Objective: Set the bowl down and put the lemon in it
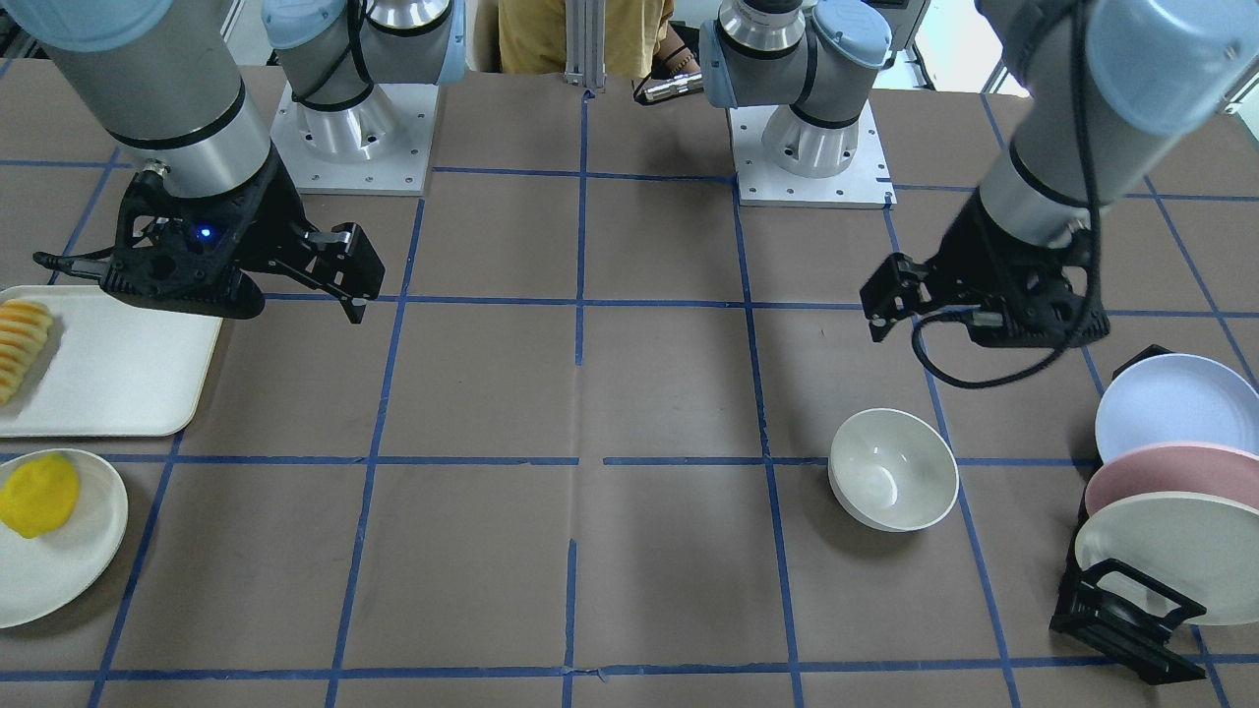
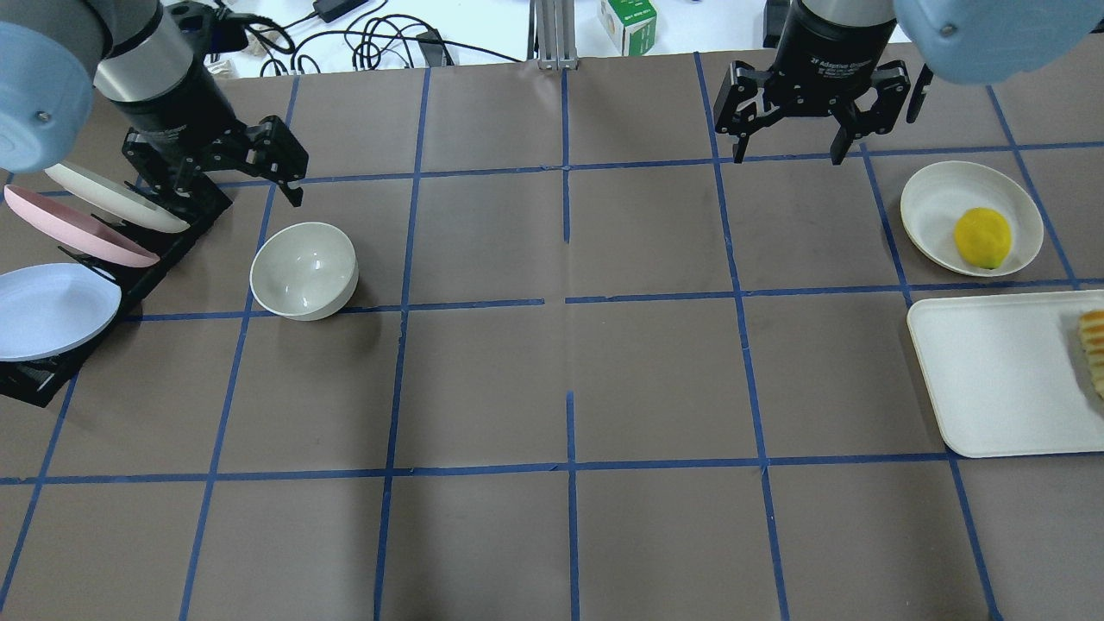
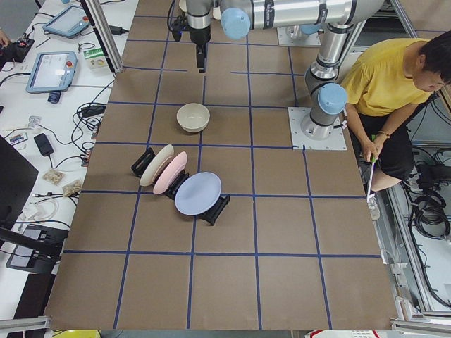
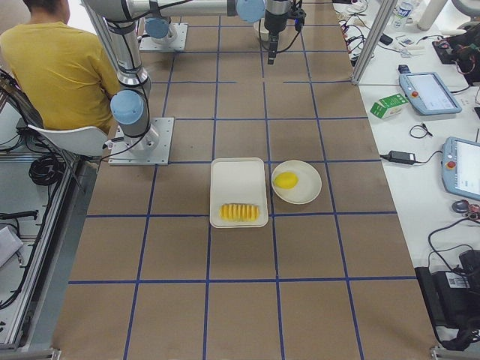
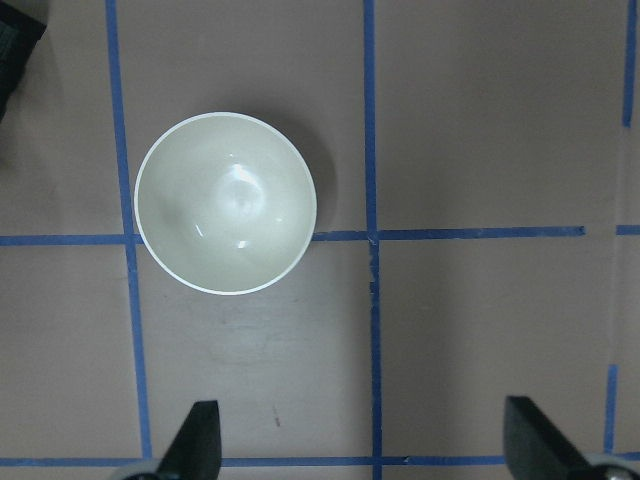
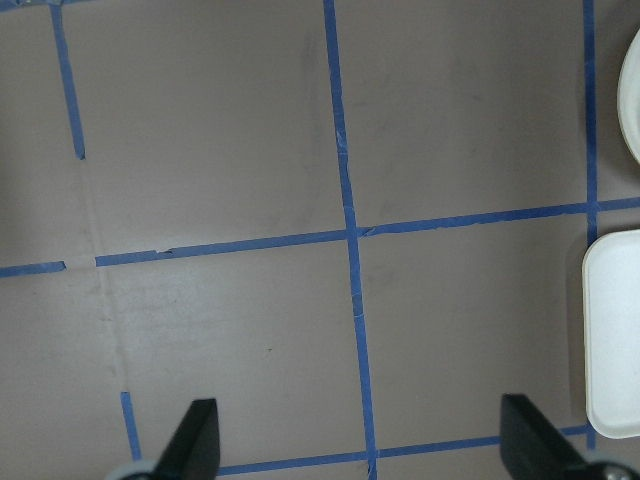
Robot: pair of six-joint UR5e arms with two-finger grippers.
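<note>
The off-white bowl [image 2: 304, 270] stands upright and empty on the table on my left side, also in the front view [image 1: 893, 482] and the left wrist view [image 5: 225, 203]. My left gripper [image 2: 233, 185] hangs open and empty above the table just beyond the bowl, its fingertips [image 5: 195, 440] apart from it. The yellow lemon [image 2: 982, 237] lies on a flat cream plate [image 2: 931, 203] at the far right, but at the far left in the front view [image 1: 37, 495]. My right gripper [image 2: 787, 153] hangs open and empty, left of that plate and apart from it.
A black rack holds cream, pink and blue plates [image 2: 52, 285] upright, left of the bowl. A white tray [image 2: 992, 379] with a row of sliced fruit [image 2: 1094, 349] lies beside the lemon's plate. A person in yellow [image 3: 394, 77] sits behind the robot.
</note>
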